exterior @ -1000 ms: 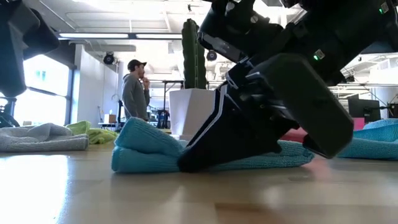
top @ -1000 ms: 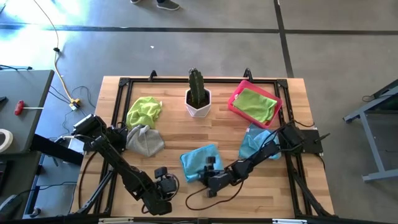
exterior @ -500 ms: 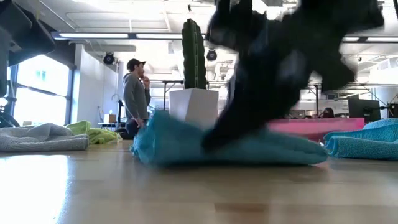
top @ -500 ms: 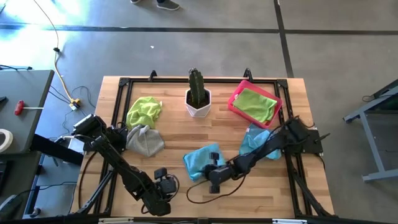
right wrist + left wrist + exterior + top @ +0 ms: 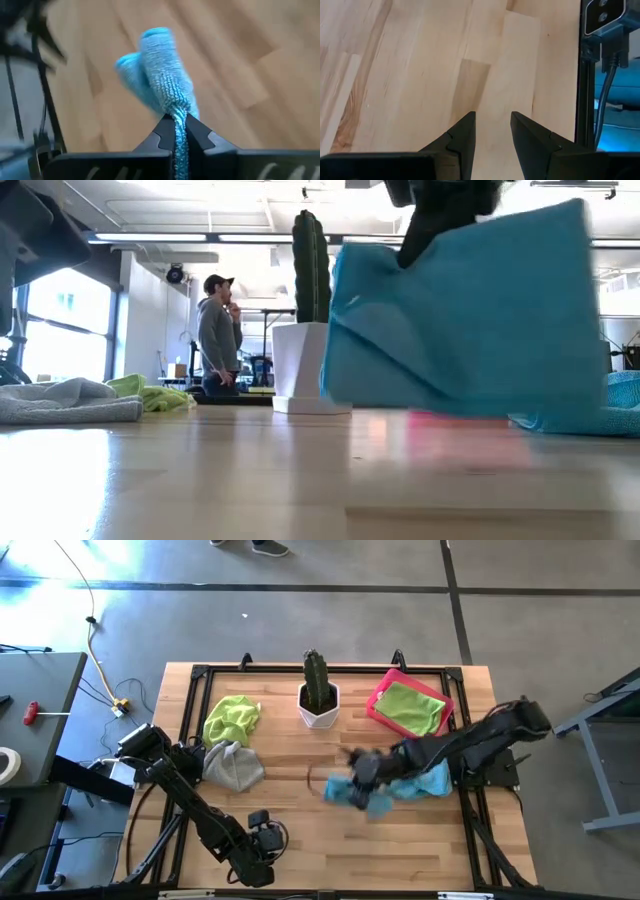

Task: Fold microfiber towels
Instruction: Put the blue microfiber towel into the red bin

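Note:
My right gripper (image 5: 362, 772) is over the table's middle, shut on a light blue microfiber towel (image 5: 460, 310) that hangs below it. A second light blue towel (image 5: 432, 780) lies on the table just to its right. At the far left, a lime green towel (image 5: 232, 718) and a grey towel (image 5: 232, 765) lie crumpled on the wood. Another green towel (image 5: 410, 705) lies in the pink tray (image 5: 378, 700). My left gripper (image 5: 262, 840) waits open near the front left, over bare wood (image 5: 420, 75). My right gripper pinches a bunched edge of the light blue towel (image 5: 175, 111) between its two fingertips (image 5: 162, 131), coming down at a slant from the table's right. Several layers gather at the pinch. The towel hangs below the fingers in slack folds, its lower edge (image 5: 420, 402) clear of the table.
A cactus in a white pot (image 5: 318, 700) stands at the far middle, close behind the hanging towel. A person (image 5: 215, 330) stands in the room beyond the table. Bare wood lies along the table's near half.
My right gripper has shut on the light blue towel on the table, then risen and swung toward the far right, rolling its wrist. The towel, which lay folded on the wood, is now lifted clear and hangs spread below the fingers.

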Action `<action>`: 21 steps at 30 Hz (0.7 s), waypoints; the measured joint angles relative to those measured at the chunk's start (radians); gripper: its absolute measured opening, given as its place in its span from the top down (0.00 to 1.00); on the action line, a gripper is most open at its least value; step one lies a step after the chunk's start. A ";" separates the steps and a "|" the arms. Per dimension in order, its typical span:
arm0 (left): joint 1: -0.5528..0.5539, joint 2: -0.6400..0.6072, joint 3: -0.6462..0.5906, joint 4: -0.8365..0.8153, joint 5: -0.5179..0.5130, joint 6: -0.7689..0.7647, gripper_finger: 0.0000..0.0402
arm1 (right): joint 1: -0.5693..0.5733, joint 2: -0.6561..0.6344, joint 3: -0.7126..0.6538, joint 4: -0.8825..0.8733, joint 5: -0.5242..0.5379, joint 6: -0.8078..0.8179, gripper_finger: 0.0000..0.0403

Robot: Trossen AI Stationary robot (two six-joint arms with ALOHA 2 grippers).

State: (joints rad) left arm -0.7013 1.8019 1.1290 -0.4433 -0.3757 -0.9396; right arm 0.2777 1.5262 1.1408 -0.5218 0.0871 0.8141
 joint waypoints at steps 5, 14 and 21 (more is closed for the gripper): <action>0.017 0.000 0.000 0.017 -0.050 0.053 0.72 | -0.037 -0.075 0.001 -0.079 -0.070 -0.137 1.00; 0.140 0.000 0.000 0.204 -0.170 0.344 0.72 | -0.102 -0.135 0.002 -0.286 -0.006 -0.105 1.00; 0.220 0.000 0.000 0.238 -0.085 0.441 0.72 | -0.237 -0.215 0.002 -0.519 0.032 -0.210 1.00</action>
State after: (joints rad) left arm -0.4817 1.8019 1.1290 -0.2054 -0.4604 -0.4987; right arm 0.0404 1.3108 1.1431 -1.0406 0.1193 0.6039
